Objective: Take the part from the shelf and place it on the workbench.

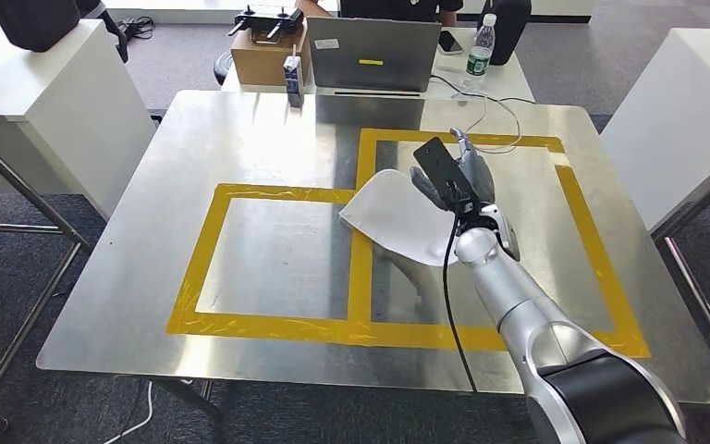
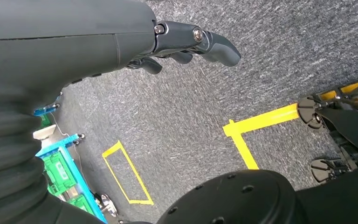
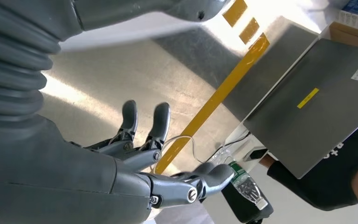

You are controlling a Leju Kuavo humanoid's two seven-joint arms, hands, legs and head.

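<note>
Silver right arm nearest in the head view, right robot hand (image 1: pixel 467 180) over the white part (image 1: pixel 397 217), which rests tilted on the steel counter (image 1: pixel 268 148) across the yellow tape (image 1: pixel 362 268); laptop (image 1: pixel 373 54), bottle (image 1: pixel 481 46), cardboard box (image 1: pixel 266 55) behind

Left wrist: left robot hand (image 2: pixel 186 44) empty, fingers loosely apart above grey floor (image 2: pixel 191 116)

Right wrist: fingers (image 3: pixel 161 122) spread, gripping nothing

A grey laptop (image 1: pixel 373 54) stands at the top centre of the frame, a cardboard box (image 1: pixel 263 57) to its left with a small carton (image 1: pixel 292 80) in front. A plastic water bottle (image 1: pixel 481 46) stands right of the laptop. A person's dark sleeve (image 3: pixel 326 182) shows at lower right in the right wrist view.
</note>
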